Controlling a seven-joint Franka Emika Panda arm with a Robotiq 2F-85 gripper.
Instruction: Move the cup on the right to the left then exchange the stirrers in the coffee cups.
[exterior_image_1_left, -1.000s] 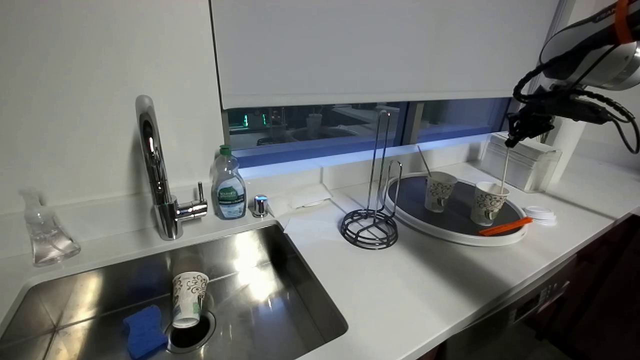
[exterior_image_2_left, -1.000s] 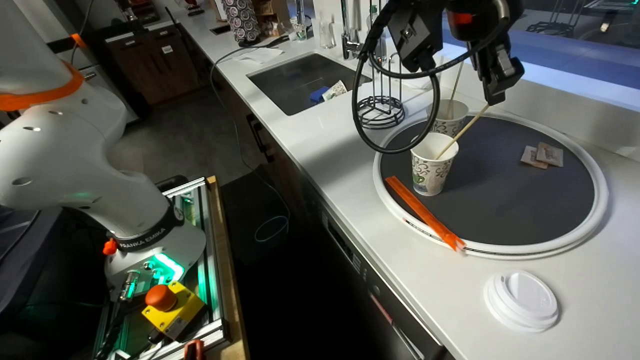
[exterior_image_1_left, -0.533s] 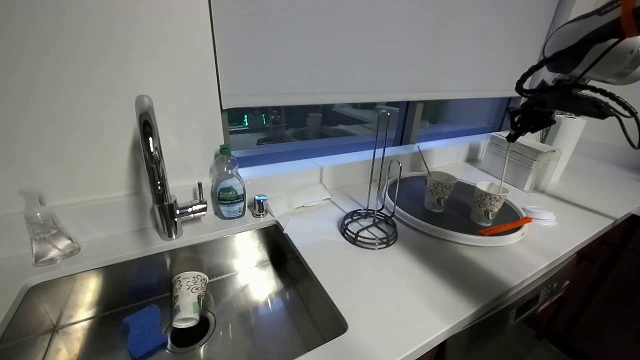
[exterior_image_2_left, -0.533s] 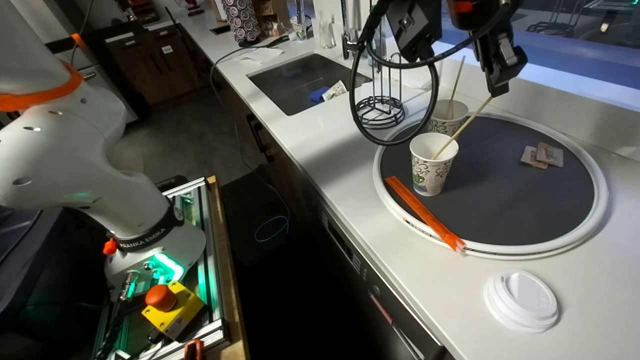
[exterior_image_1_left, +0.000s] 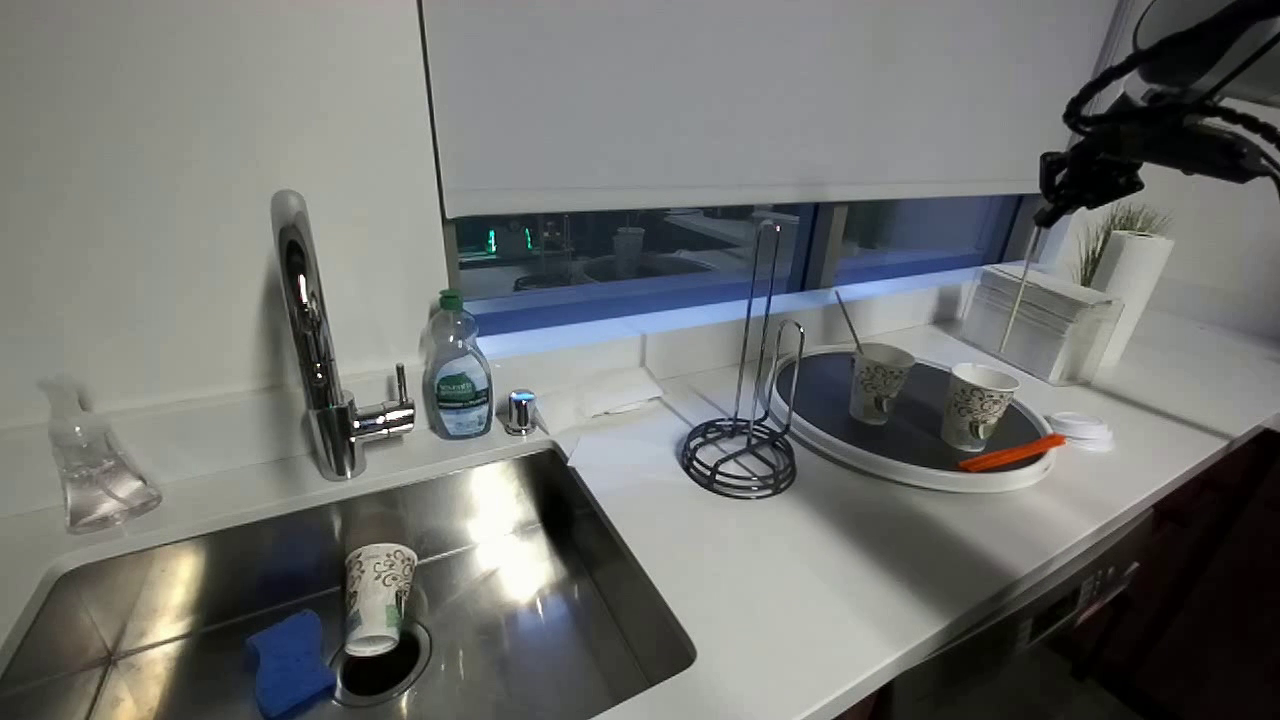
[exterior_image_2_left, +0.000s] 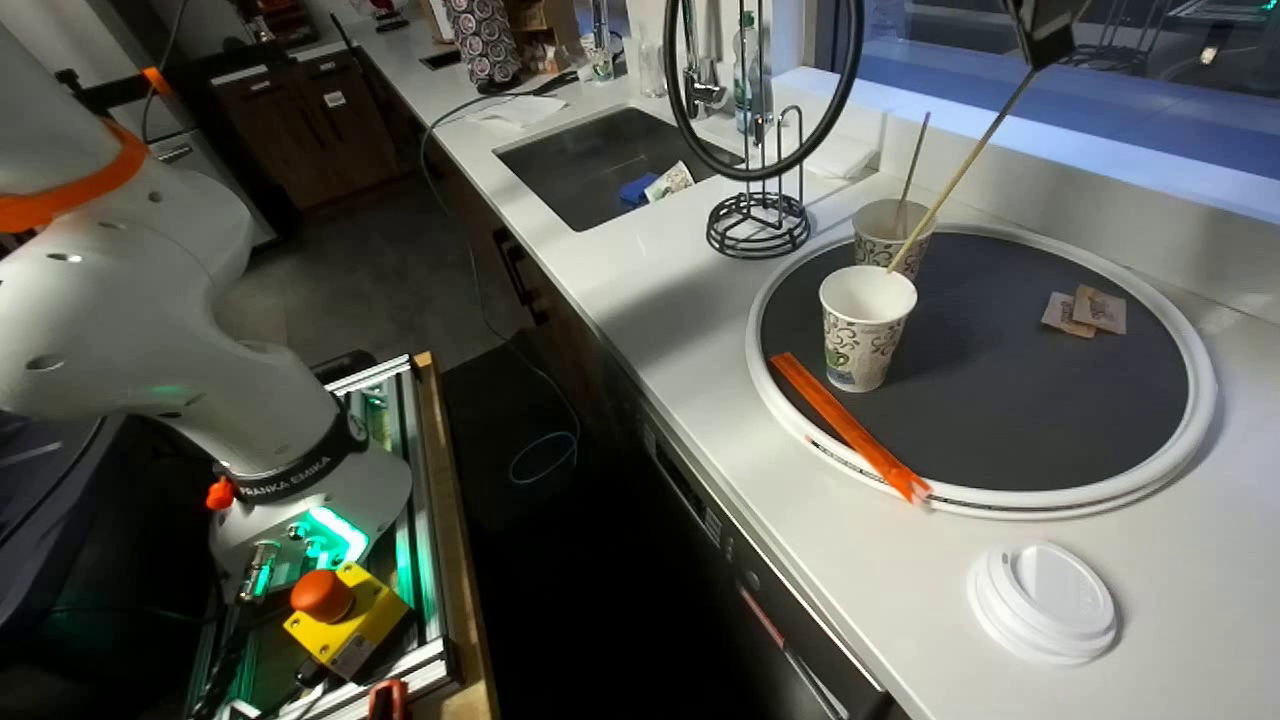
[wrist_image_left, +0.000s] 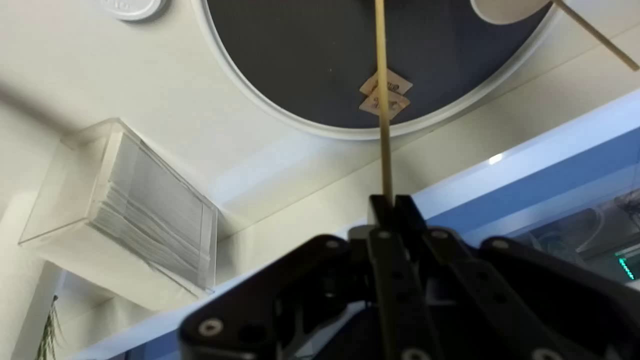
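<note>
My gripper (exterior_image_1_left: 1043, 215) is shut on a thin wooden stirrer (exterior_image_1_left: 1020, 290), which hangs down from the fingertips, slightly tilted. The gripper also shows at the top of an exterior view (exterior_image_2_left: 1035, 50) and in the wrist view (wrist_image_left: 391, 200). The held stirrer's lower end is above the rim of the patterned paper cup (exterior_image_2_left: 862, 340), outside it. That cup stands upright near the orange strip. The second coffee cup (exterior_image_1_left: 880, 385) stands beside it with the second stirrer (exterior_image_1_left: 848, 320) leaning inside. Both cups are on the round dark tray (exterior_image_2_left: 1205, 400). The wrist view shows part of the second cup (wrist_image_left: 507, 10).
An orange strip (exterior_image_2_left: 850, 425) lies across the tray rim. Small packets (exterior_image_2_left: 1085, 310) lie on the tray. White lids (exterior_image_2_left: 1045, 600) sit beside it. A wire holder (exterior_image_1_left: 740, 460), a napkin box (exterior_image_1_left: 1040, 325) and the window wall are close by. The sink holds a white cup (exterior_image_1_left: 380, 600) and blue sponge (exterior_image_1_left: 290, 660).
My gripper has risen, lifting the stirrer out of the cup nearer the orange strip. The stirrer's lower end was inside that cup and is now above its rim. The cups have not moved.
</note>
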